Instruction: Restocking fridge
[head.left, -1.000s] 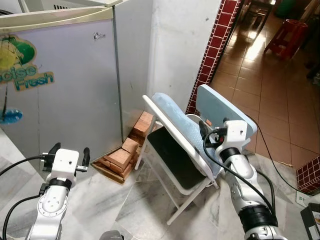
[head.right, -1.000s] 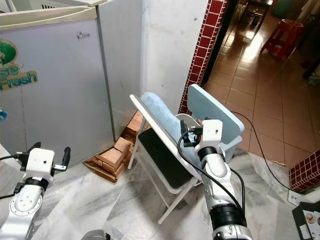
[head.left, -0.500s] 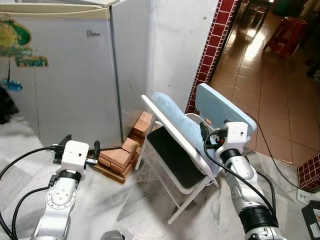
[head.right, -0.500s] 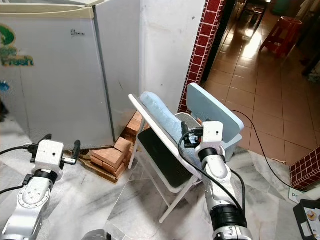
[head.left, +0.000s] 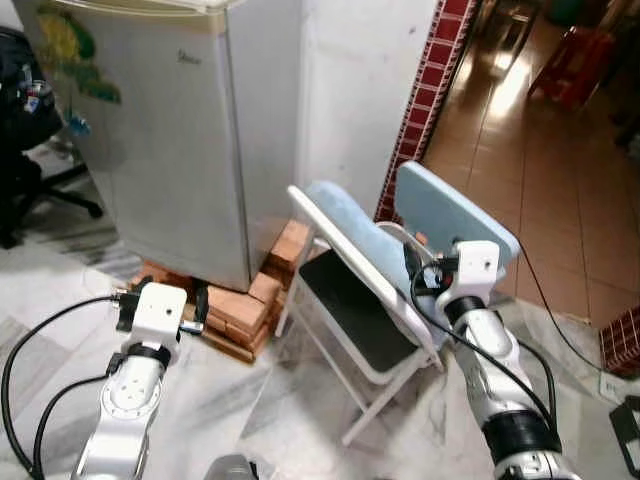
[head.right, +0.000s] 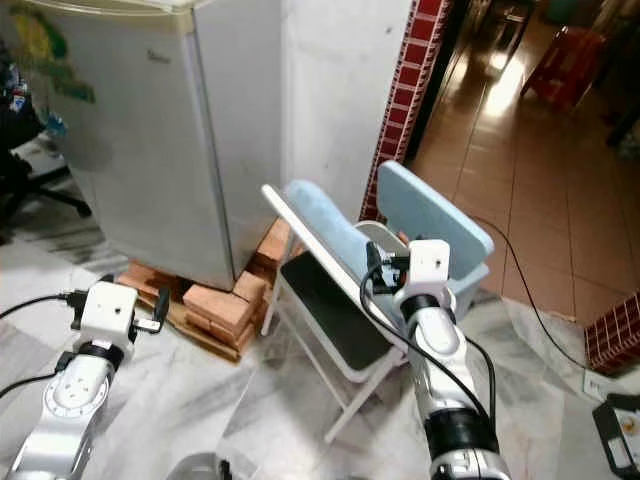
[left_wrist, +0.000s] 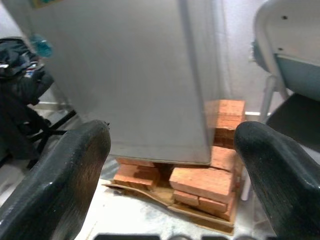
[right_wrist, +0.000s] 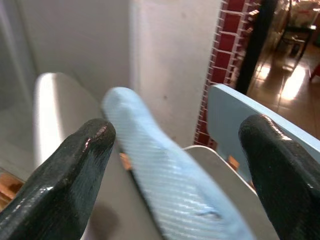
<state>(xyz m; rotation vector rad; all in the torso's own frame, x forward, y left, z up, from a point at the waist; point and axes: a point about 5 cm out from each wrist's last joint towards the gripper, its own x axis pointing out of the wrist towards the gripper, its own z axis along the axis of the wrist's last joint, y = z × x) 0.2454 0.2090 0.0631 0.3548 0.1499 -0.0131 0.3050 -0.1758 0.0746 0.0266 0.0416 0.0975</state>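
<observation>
The fridge door has swung since a second ago: the fridge (head.left: 170, 130) now sits in the upper left of the frame, door shut, raised on bricks (head.left: 245, 305). I judge I'm not turning. Left gripper (head.left: 160, 305) and right gripper (head.left: 432, 272) both have fingers spread wide, holding nothing, near the folding chair (head.left: 350, 300).

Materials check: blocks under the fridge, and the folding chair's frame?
Blocks: look like fired clay bricks, matte orange-red, rough edges, stacked on a flat board under the fridge.
Folding chair frame: probably painted metal tube, smooth white with a slight sheen; the seat is dark, its material unclear.
</observation>
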